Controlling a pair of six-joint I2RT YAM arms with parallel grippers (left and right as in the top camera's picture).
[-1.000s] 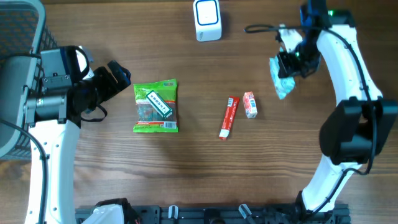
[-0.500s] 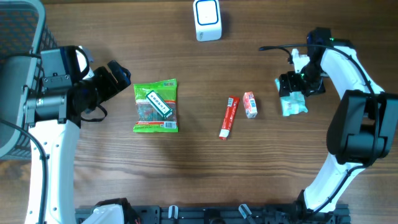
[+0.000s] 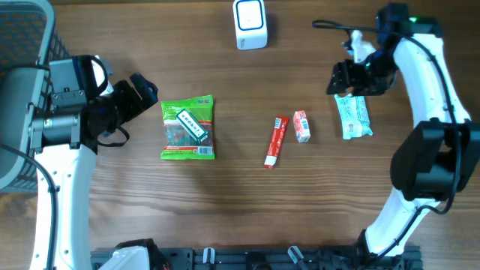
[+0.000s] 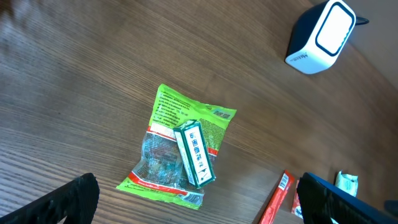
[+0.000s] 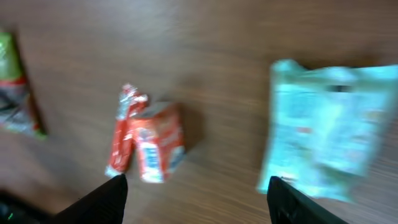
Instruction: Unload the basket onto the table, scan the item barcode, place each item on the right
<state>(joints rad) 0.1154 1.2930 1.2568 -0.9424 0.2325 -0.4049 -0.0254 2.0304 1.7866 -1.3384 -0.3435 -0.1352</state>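
basket (image 3: 22, 45) 1, left edge | scanner (image 3: 250, 24) 1, far edge | packets (image 3: 187, 129) 5, mid-desk (image 3: 225, 217) | left gripper (image 3: 142, 94) spread | right gripper (image 3: 346, 79) spread, empty

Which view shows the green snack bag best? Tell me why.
Left wrist: the green snack bag lies whole, large and sharp, with its print visible. Overhead shows the bag whole but smaller. Right wrist catches only a blurred green sliver at its left edge.
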